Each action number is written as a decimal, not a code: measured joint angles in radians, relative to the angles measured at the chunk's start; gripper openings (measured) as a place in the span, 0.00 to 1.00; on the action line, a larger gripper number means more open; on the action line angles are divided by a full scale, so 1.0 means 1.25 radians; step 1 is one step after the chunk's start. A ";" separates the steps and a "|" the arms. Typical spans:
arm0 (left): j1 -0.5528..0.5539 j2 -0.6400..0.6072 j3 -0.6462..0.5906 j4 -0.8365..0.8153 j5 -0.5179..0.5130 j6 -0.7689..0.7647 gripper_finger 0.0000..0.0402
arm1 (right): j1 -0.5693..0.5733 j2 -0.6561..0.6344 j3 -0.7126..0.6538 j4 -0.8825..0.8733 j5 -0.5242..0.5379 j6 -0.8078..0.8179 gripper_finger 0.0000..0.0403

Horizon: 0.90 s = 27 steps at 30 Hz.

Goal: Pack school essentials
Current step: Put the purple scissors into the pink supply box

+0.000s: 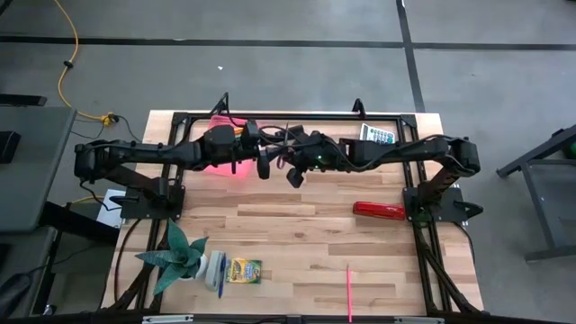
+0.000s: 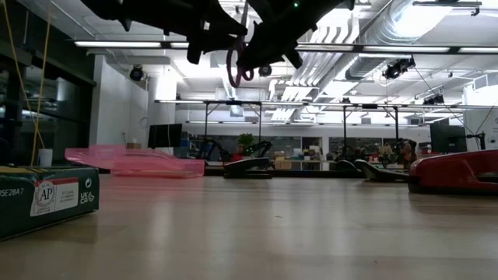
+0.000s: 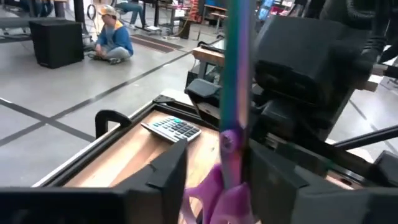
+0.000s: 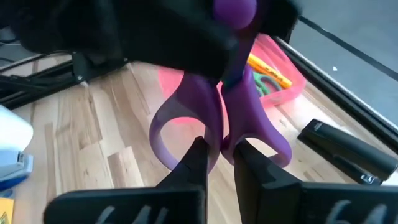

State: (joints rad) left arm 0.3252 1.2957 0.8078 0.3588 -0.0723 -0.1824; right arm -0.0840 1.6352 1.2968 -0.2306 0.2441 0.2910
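Note:
My right gripper [image 4: 221,152] is shut on the purple-handled scissors [image 4: 186,106], high above the far middle of the table [image 1: 297,225]. In the low view the scissors' handle loops [image 2: 237,66] hang down and the blades rise. My left gripper [image 3: 217,155] faces it, open. Its fingers stand on either side of the scissors near the pivot [image 3: 227,140]; I cannot tell whether one touches. A pink tray [image 4: 277,78] at the far left holds green-handled scissors and a yellow item. My right gripper pinches the purple scissors between its two fingers at the handles, where the two loops meet [image 4: 222,127]. It comes from the table's right side, slanting down. The scissors are lifted clear of the table, loops low and blades up.
A grey calculator [image 1: 378,135] lies at the far right and a red bar-shaped item [image 1: 378,211] at the right. A potted plant [image 1: 180,256], a blue pen [image 1: 220,274], a crayon box [image 1: 244,270] and a pink pencil [image 1: 349,290] lie along the near edge.

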 joint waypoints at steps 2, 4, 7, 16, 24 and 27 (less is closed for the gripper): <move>-0.001 0.000 0.000 0.000 -0.009 0.002 0.26 | 0.000 0.000 0.000 0.001 -0.001 0.000 0.04; -0.001 0.000 0.000 0.001 -0.010 0.009 0.15 | 0.000 0.000 0.000 0.002 -0.001 0.000 0.03; 0.000 0.000 -0.001 -0.001 -0.018 0.015 0.03 | 0.000 0.000 0.000 0.002 0.001 0.000 0.07; 0.017 -0.014 -0.002 -0.086 -0.036 0.035 0.01 | -0.004 -0.024 0.000 -0.026 -0.036 0.055 0.33; 0.115 -0.213 -0.002 -0.244 -0.007 0.109 0.00 | -0.034 -0.131 -0.001 -0.223 -0.028 -0.048 0.57; 0.159 -0.326 -0.026 -0.242 0.073 0.103 0.00 | -0.046 -0.164 -0.003 -0.263 -0.035 -0.094 0.59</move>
State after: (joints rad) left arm 0.5236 0.8886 0.7747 0.0562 0.0193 -0.0532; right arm -0.1415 1.4305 1.2927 -0.5589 0.2006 0.1734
